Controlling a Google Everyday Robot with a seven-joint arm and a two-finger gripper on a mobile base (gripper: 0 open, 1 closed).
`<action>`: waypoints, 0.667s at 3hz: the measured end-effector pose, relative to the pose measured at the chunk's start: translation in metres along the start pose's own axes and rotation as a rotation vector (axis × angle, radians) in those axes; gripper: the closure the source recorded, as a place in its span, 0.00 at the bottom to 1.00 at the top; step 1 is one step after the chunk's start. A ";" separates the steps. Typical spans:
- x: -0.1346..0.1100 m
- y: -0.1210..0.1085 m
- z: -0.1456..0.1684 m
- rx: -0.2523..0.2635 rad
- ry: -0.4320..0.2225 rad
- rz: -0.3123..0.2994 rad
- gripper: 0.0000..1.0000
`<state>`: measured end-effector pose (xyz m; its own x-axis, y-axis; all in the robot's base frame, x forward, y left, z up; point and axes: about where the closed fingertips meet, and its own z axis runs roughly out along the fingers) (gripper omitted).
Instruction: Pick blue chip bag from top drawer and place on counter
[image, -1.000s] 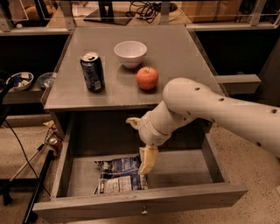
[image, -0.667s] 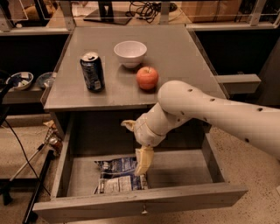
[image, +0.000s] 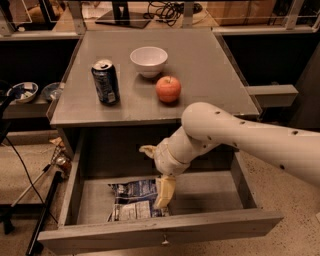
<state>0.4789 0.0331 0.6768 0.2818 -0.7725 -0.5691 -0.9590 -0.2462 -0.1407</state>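
Flat grey matte counter (image: 210, 65) up top, with the wide grey wooden top drawer (image: 215, 227) open below it. Crinkly dark-blue-and-white foil blue chip bag (image: 131, 201) lies flat on the drawer floor, front-left. My cream gripper (image: 165, 192) points down at the bag's right edge; it's open, not gripping. Dark blue soda can (image: 105, 81), white bowl (image: 148, 61) and red apple (image: 168, 89) sit on the counter.

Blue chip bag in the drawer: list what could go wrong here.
The gripper sits over the right edge of the bag, not its middle, so the bag may slip. Lifting, the arm could catch the front edge of the counter. The can and apple stand near that edge and could get knocked.
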 end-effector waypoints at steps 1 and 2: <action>0.011 0.014 0.018 -0.037 -0.019 0.020 0.00; 0.012 0.016 0.020 -0.041 -0.021 0.021 0.00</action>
<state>0.4665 0.0317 0.6518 0.2601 -0.7656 -0.5884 -0.9626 -0.2536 -0.0955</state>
